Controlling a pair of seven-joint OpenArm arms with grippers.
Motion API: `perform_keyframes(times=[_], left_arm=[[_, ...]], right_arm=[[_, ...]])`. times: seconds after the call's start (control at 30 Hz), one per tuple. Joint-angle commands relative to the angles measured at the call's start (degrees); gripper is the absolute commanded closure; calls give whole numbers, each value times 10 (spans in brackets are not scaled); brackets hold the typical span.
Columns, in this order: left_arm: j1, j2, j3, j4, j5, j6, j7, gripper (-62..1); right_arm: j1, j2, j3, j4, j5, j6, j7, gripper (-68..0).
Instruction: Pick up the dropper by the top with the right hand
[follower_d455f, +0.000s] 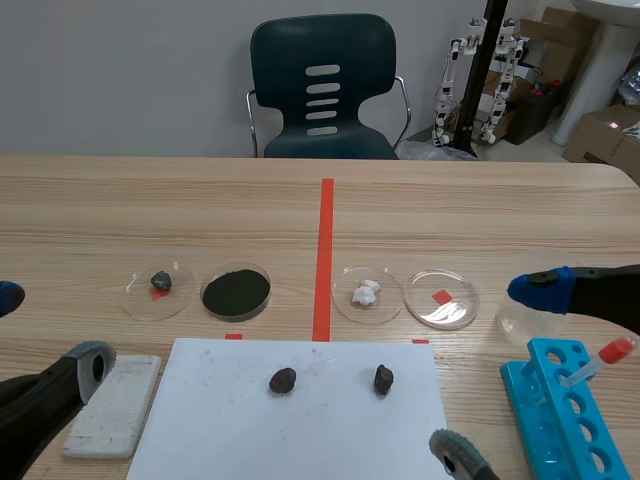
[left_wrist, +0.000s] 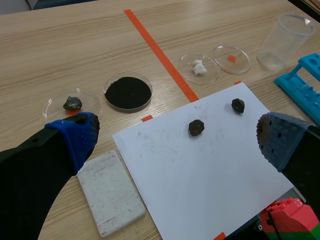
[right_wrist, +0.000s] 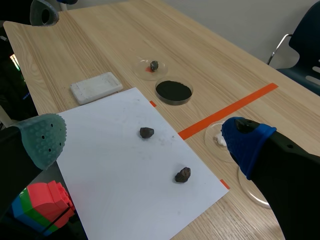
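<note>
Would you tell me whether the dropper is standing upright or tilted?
Tilted: the dropper leans at a slant in the blue tube rack, red bulb uppermost.

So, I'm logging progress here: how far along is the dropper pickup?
Done: nothing yet. The dropper rests in the blue rack, its red top untouched. In hand: nothing; the right gripper is open near the rack, not on the dropper. Left to do: reach the top, close on it, lift.
</note>
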Motion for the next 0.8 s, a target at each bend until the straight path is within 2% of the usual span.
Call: perform_keyframes(times=[0.0, 0.77], left_arm=[[1, 0, -5, 9, -6, 0, -8, -623], [1, 0, -5, 9, -6, 0, -8, -623]], right_arm=[[7, 7, 1, 3, 6, 0, 7, -679], [7, 7, 1, 3, 6, 0, 1, -679]])
